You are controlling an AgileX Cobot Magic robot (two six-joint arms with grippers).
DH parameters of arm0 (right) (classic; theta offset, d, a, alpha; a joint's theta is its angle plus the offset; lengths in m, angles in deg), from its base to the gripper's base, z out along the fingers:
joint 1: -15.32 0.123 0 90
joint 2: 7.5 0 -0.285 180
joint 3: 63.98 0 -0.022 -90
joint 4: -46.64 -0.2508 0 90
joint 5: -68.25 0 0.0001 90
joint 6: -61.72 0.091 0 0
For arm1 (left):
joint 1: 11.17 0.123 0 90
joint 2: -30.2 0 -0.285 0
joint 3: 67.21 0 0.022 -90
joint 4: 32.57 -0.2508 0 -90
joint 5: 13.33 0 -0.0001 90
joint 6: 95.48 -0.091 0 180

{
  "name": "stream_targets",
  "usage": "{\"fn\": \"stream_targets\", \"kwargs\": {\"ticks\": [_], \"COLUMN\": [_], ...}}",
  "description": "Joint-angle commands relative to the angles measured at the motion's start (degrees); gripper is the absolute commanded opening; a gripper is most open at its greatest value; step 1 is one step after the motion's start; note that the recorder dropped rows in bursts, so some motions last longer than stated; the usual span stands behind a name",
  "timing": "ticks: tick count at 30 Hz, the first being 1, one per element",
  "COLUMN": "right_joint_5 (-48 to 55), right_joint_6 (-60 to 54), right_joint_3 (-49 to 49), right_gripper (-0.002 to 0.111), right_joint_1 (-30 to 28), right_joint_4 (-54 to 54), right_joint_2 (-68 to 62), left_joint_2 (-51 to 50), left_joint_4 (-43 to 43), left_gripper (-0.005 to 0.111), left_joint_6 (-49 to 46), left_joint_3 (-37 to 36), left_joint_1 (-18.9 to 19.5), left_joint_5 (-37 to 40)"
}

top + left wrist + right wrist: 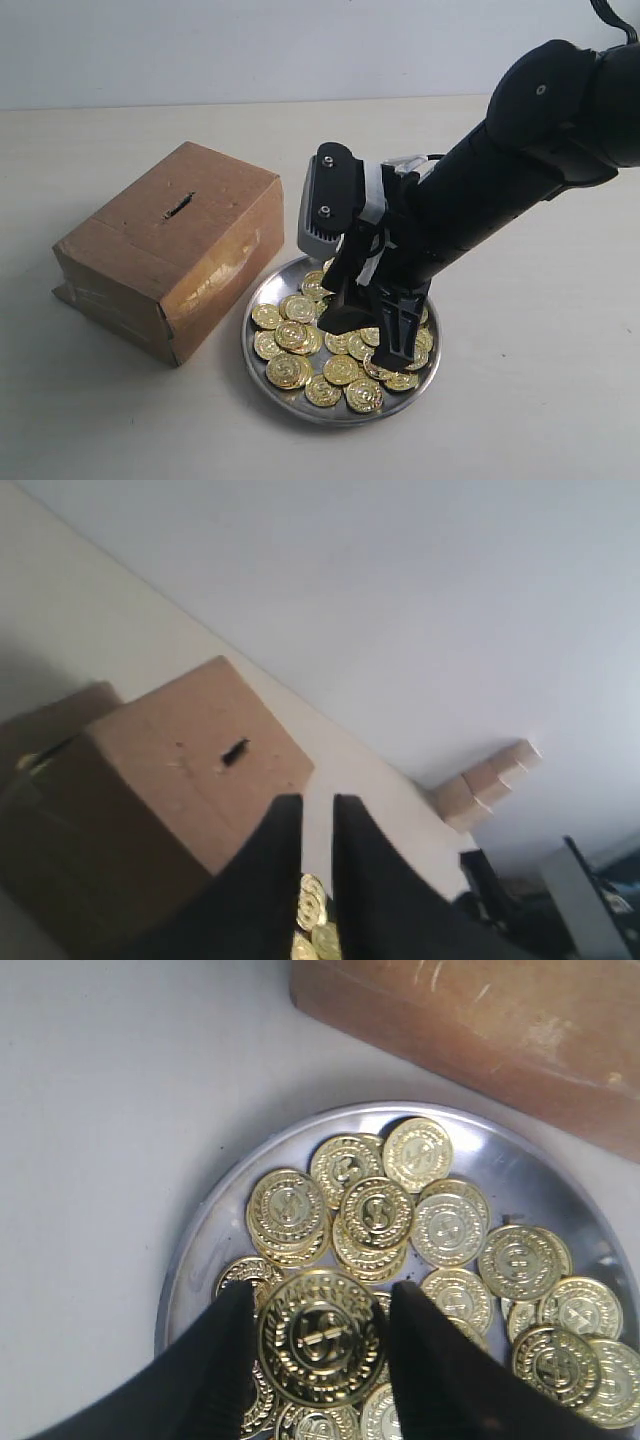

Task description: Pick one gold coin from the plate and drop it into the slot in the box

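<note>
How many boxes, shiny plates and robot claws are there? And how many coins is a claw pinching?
Boxes: 1, the brown box
Plates: 1, the silver plate
Claws: 2, the right gripper and the left gripper
Pinched coins: 1, the gold coin in the right gripper
Total: 5
The loose coins on the plate overlap too much to count exactly.

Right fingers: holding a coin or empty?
Holding. One gold coin spans the gap between the right gripper's fingers, like those lying in the plate.
</note>
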Motion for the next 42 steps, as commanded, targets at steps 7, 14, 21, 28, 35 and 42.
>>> {"fn": "stream_targets", "kwargs": {"ticks": [7, 14, 21, 28, 35, 42], "right_joint_5": [-2.6, -3.2, -3.7, -3.7, -3.7, -3.8], "right_joint_6": [-0.6, -0.6, -2.7, -3.9, -4.0, -4.1], "right_joint_3": [0.3, 0.3, 0.3, 0.3, 0.3, 0.3], "right_gripper": [0.021, 0.021, 0.021, 0.021, 0.021, 0.021], "right_joint_1": [0.1, 0.1, 0.1, 0.1, 0.1, 0.1], "right_joint_4": [-0.6, -0.6, -3.2, -4.0, -4.0, -5.3], "right_joint_2": [0.5, 0.5, 0.5, 0.5, 0.5, 0.5], "left_joint_2": [-26.0, -45.0, -62.4, -70.5, -77.2, -80.7], "left_joint_4": [20.4, 20.4, 20.4, 20.4, 20.4, 20.4], "left_gripper": [0.046, 0.046, 0.046, 0.046, 0.046, 0.046], "left_joint_6": [-26.3, -32.2, -36.9, -38.1, -38.2, -38.3], "left_joint_3": [6.8, 12.8, 19.1, 22.8, 27.3, 29.8], "left_joint_1": [-0.3, -0.3, -0.4, -4.1, -11.1, -11.6], "left_joint_5": [23.4, 35.0, 48.5, 46.1, 41.7, 39.9]}}
